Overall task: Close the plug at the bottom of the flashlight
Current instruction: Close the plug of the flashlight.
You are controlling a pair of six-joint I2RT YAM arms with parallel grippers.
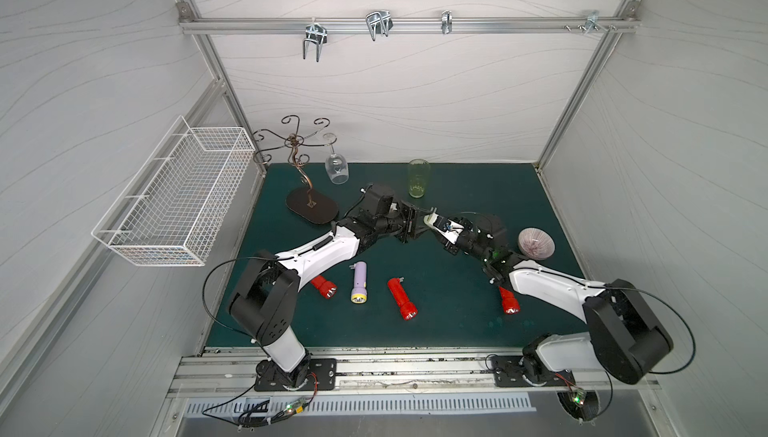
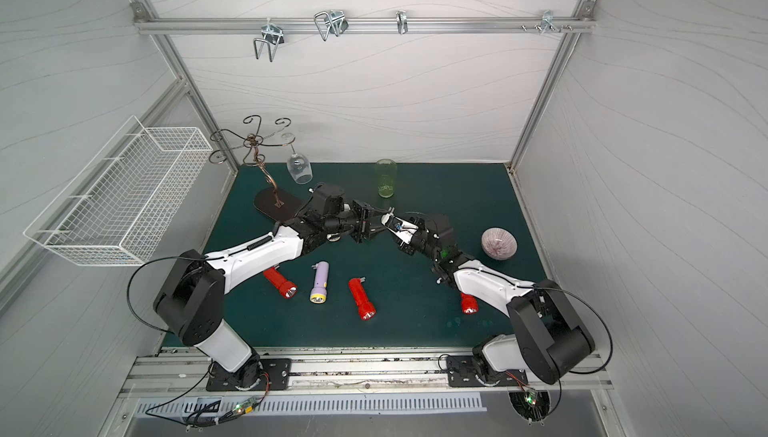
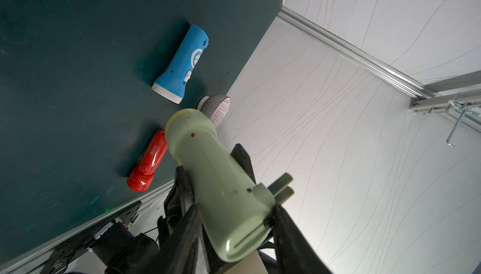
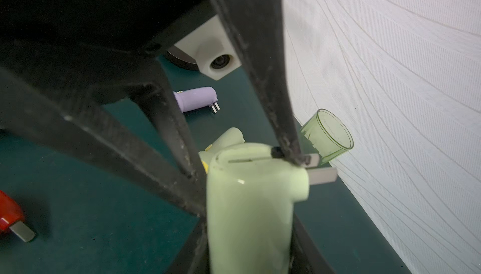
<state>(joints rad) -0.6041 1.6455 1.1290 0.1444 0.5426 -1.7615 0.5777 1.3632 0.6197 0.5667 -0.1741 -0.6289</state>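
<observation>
Two pincers: they meet tip to tip above the middle of the worktop (image 1: pixel 457 322), both on one pale green flashlight (image 4: pixel 250 207).
Right pincer (image 3: pixel 213 171): clamped across the flashlight's barrel, holding it in the air clear of the worktop.
Left pincer (image 4: pixel 244 166): closed around the flashlight's bottom end. One fingertip (image 4: pixel 292 153) presses where the plug joins the body, and the other finger lies along the opposite side.
Plug (image 3: pixel 283 186): stands out, with two flat prongs sticking sideways from the bottom end, just past that fingertip.
Green tumbler (image 1: pixel 418 178): upright, just beyond both pincers toward the back wall.
Striped bowl (image 1: pixel 536 242): near the right pincer, on its outer side.
Blue flashlight (image 3: pixel 182 64): lies flat on the right pincer's side; only the left wrist view shows it.
Middle red flashlight (image 1: pixel 402 298): lies flat, back from the pincers toward the arm bases, with its prongs out.
Lilac flashlight (image 1: pixel 359 287): lies beside it, on the left pincer's side, also with its prongs out.
Second red flashlight (image 1: pixel 324 287): partly under the left arm.
Third red flashlight (image 1: pixel 509 302): partly under the right arm.
Wine glass (image 1: pixel 337 169): hangs bowl-down from the scrollwork rack (image 1: pixel 311 208), behind the left pincer's wrist.
Wire basket (image 1: pixel 174 194): on the side wall, well apart from the left pincer.
Hook rail (image 1: pixel 407 23): high on the back wall, farthest from both pincers.
</observation>
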